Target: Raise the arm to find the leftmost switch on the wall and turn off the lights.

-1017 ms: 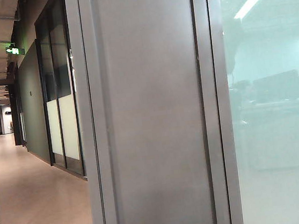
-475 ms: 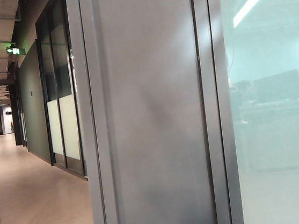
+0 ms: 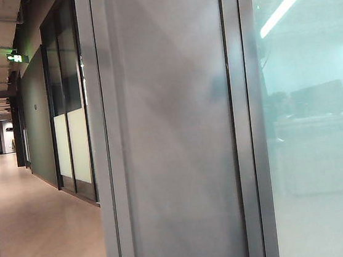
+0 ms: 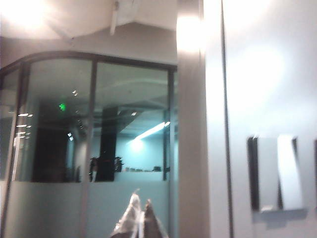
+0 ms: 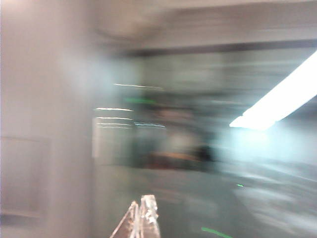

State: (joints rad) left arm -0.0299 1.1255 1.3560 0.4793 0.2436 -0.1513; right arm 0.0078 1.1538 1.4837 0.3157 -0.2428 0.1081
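Clear plastic fingertips pressed together mark your left claw (image 4: 140, 218), closed on nothing and raised before a pale wall panel. On that panel, near the claw and off to its side, sits a switch plate (image 4: 280, 173) with dark-edged rockers; how many rockers it carries you cannot tell, since the frame cuts it off. Beyond the claw stands a dark-framed glass partition (image 4: 94, 119), frosted along its lower band, with a green sign glowing in the reflection.

Your right claw (image 5: 140, 218) also shows its clear tips meeting, closed and empty, though the right wrist picture is smeared by motion blur. A bright ceiling strip light (image 5: 280, 101) streaks across it, and a pale surface fills the near side.

From the exterior camera neither claw is visible. The wall (image 3: 179, 140), a smooth grey panel between darker vertical strips, fills the middle, and a faint dark shadow of the arm (image 3: 217, 86) falls on its upper right part. Pale greenish frosted glass (image 3: 319, 149) lies right of it, and a corridor (image 3: 40, 224) runs off at left
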